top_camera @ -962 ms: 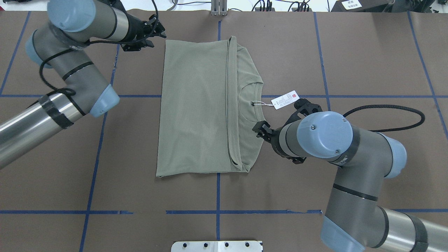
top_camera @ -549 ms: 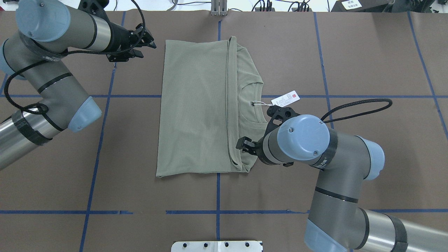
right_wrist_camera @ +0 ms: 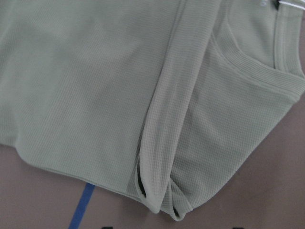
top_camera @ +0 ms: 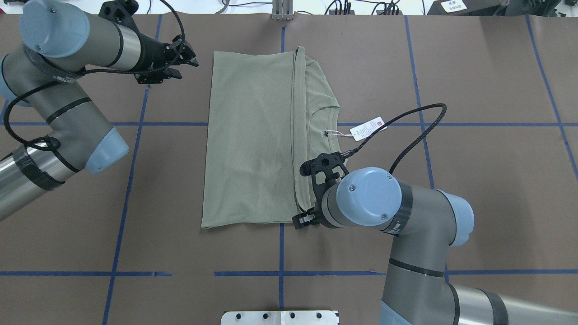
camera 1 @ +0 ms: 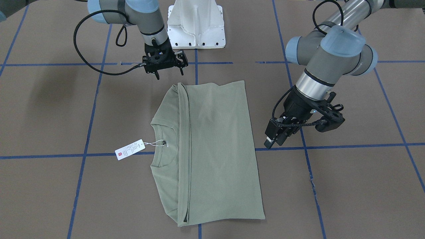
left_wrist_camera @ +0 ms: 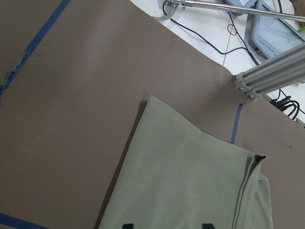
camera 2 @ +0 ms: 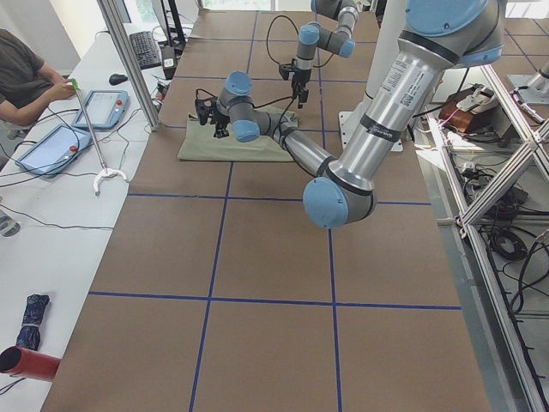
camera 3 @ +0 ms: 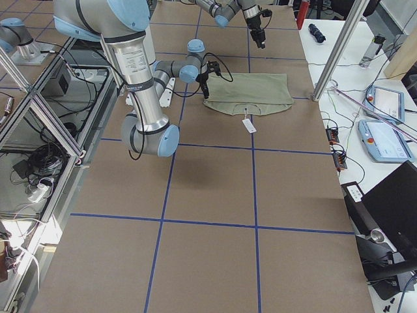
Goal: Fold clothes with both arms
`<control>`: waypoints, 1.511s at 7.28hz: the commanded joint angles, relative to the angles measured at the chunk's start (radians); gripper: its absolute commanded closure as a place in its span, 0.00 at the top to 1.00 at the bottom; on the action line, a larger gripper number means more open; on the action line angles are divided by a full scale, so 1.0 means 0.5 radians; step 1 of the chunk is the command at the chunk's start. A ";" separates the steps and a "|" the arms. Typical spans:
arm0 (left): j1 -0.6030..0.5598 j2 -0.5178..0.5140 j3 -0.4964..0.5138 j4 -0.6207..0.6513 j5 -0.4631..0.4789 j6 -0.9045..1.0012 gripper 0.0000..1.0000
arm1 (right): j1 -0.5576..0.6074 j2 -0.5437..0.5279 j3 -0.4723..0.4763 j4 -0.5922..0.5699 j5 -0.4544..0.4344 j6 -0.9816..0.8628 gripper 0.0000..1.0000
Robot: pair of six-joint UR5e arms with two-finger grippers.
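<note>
The sage-green shirt (top_camera: pixel 253 135) lies flat in the middle of the brown table (top_camera: pixel 474 180). It is folded to a long rectangle whose long axis runs straight away from the robot. Its ribbed collar (top_camera: pixel 332 131) and white hang tag (top_camera: pixel 368 128) stick out on the robot's right.

My right gripper (camera 1: pixel 169 73) hangs over the shirt's near right corner, where the doubled-over edge ends. Its jaws look parted and empty, though the wrist hides most of it from above. The left gripper (top_camera: pixel 186 63) is spread and holds nothing. It sits off the cloth, just beside the far left corner, with the shirt lying to its right.

I judge the right arm nearer to a grasp, as its corner is directly below. The left must first move sideways onto the cloth.
</note>
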 commanded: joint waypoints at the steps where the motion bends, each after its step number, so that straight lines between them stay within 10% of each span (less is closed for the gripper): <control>1: 0.001 0.003 0.006 -0.002 0.003 0.000 0.57 | -0.099 0.100 -0.097 0.014 -0.218 -0.371 0.63; 6: 0.001 0.003 0.012 0.001 0.000 0.003 0.57 | -0.102 0.107 -0.177 0.020 -0.277 -0.553 0.60; 7: 0.001 0.006 0.012 -0.002 0.000 0.003 0.57 | -0.102 0.110 -0.177 0.023 -0.280 -0.547 0.50; 9: 0.001 0.003 0.016 0.001 -0.003 0.006 0.57 | -0.099 0.134 -0.171 0.029 -0.277 -0.529 0.00; 11: 0.001 0.006 0.012 0.001 0.000 0.003 0.57 | -0.099 0.134 -0.174 0.032 -0.277 -0.523 0.00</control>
